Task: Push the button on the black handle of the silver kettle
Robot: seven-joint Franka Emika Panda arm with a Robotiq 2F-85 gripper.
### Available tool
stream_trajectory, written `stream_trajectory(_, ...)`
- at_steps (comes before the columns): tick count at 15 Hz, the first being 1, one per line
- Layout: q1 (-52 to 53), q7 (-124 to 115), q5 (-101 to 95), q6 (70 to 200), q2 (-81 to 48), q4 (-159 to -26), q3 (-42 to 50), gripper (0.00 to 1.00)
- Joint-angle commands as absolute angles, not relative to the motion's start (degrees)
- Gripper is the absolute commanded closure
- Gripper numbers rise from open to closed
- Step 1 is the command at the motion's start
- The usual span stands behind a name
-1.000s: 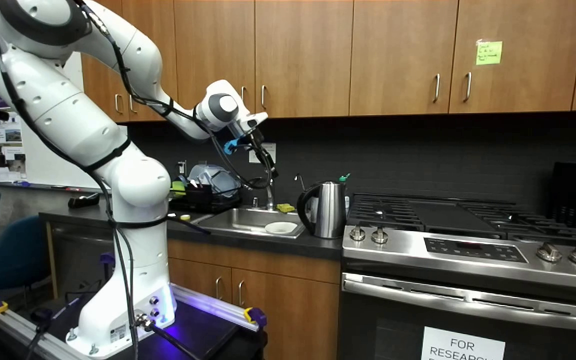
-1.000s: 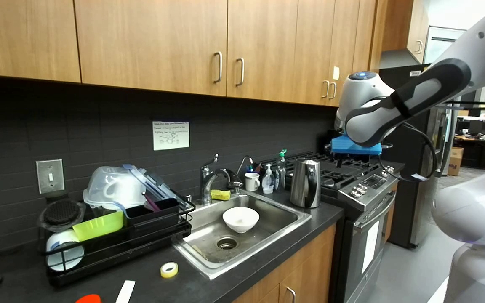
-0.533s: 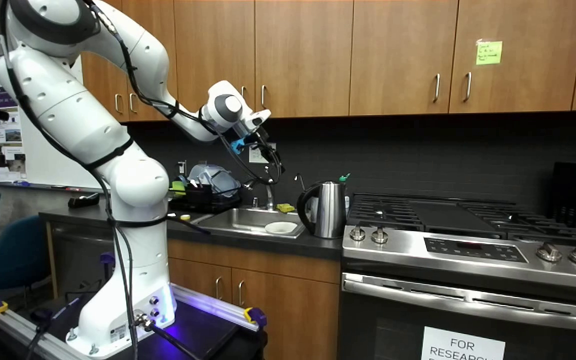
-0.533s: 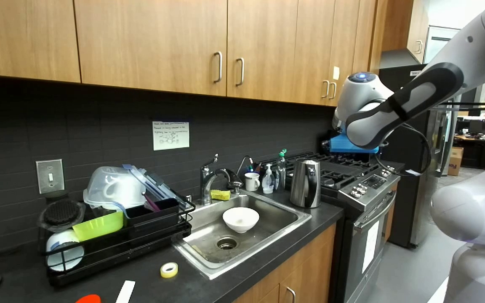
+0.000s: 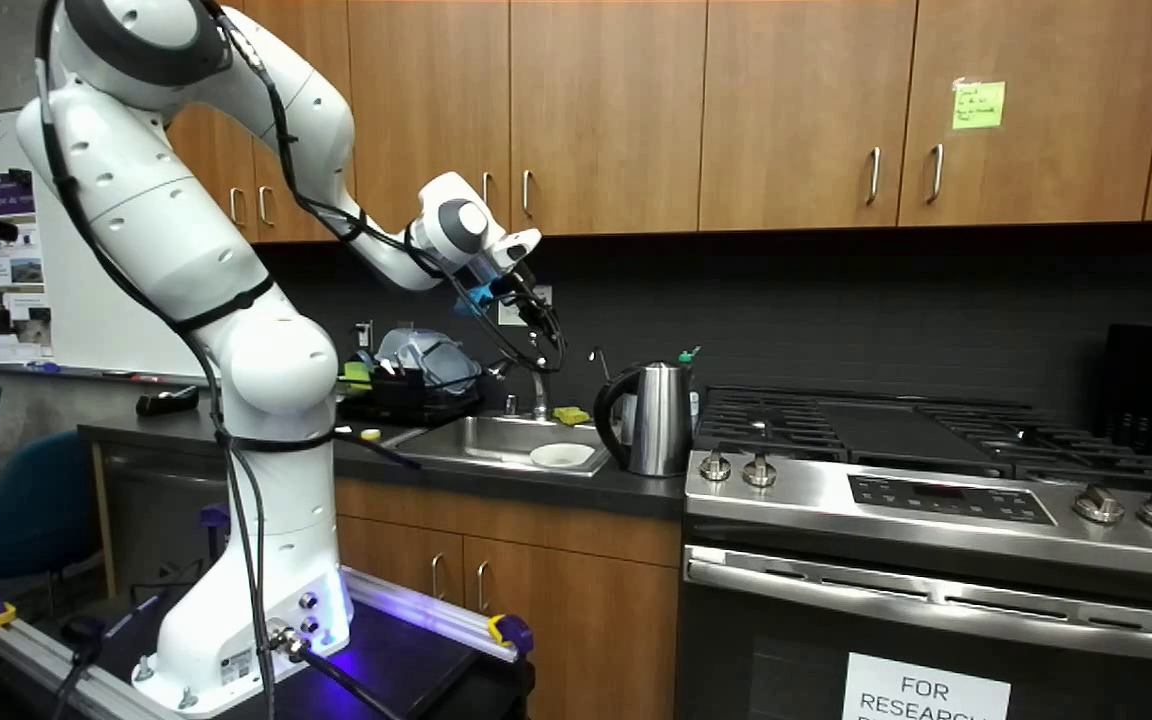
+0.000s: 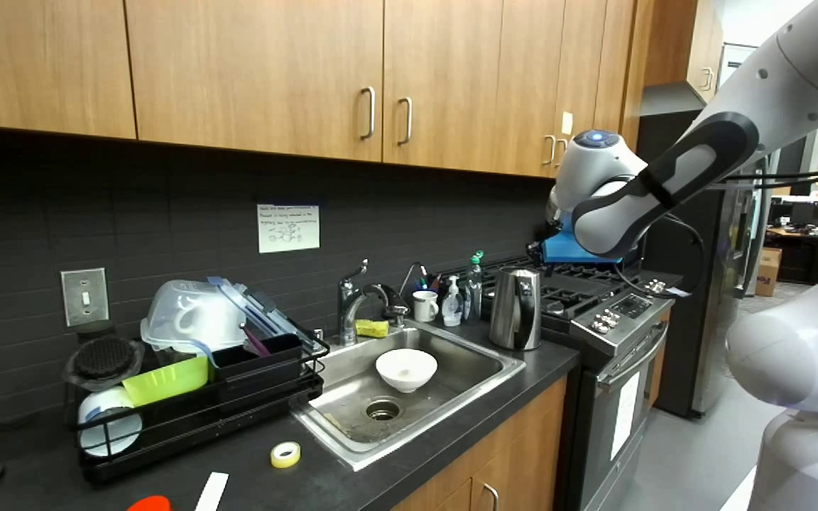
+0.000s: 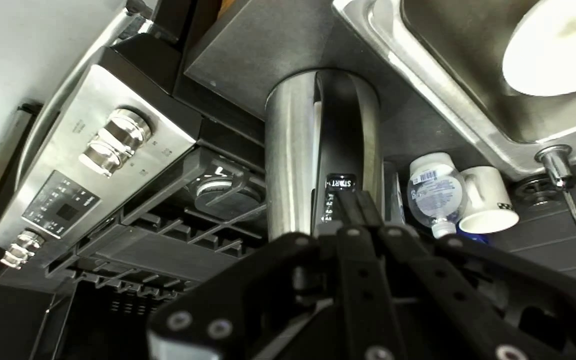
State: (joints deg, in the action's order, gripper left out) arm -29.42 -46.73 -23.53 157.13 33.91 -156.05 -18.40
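The silver kettle (image 5: 661, 420) stands upright on the dark counter between sink and stove, also in an exterior view (image 6: 505, 309). Its black handle (image 5: 613, 420) faces the robot; in the wrist view the handle (image 7: 340, 120) runs down the kettle's middle. A button marked START (image 7: 341, 182) sits on the handle near its top end, with small lit markings beside it. My gripper (image 7: 356, 193) is shut with nothing between its fingers. Its tips overlap the handle just below the button in that view, hiding some markings. In an exterior view the gripper (image 5: 548, 325) is above and apart from the kettle.
The stove (image 6: 618, 316) adjoins the kettle on one side, the sink (image 6: 352, 440) with a white bowl (image 6: 406, 370) on the other. A soap bottle (image 7: 436, 192) and a white mug (image 7: 488, 200) stand behind the kettle. Wooden cabinets (image 5: 606, 115) hang above.
The arm has swung toward the kettle: the gripper has shifted slightly right in an exterior view, and the wrist moved left in another exterior view. The kettle has not moved.
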Motion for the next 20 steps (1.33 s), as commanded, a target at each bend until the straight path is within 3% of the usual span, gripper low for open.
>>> stream_trajectory(1,-30.62,-47.14,-25.65,157.57,32.65,-154.85,-18.91,1.00)
stream_trajectory(2,-29.37,-46.51,-24.94,156.98,33.14,-155.09,-18.41,0.74)
stream_trajectory(5,-25.57,-46.83,-23.35,153.30,36.56,-156.50,-19.77,0.63)
stream_trajectory(14,-12.18,-77.37,-22.66,127.31,40.41,-152.82,-38.27,0.02)
stream_trajectory(20,-11.65,-85.00,-27.49,123.53,40.16,-152.56,-33.13,0.00)
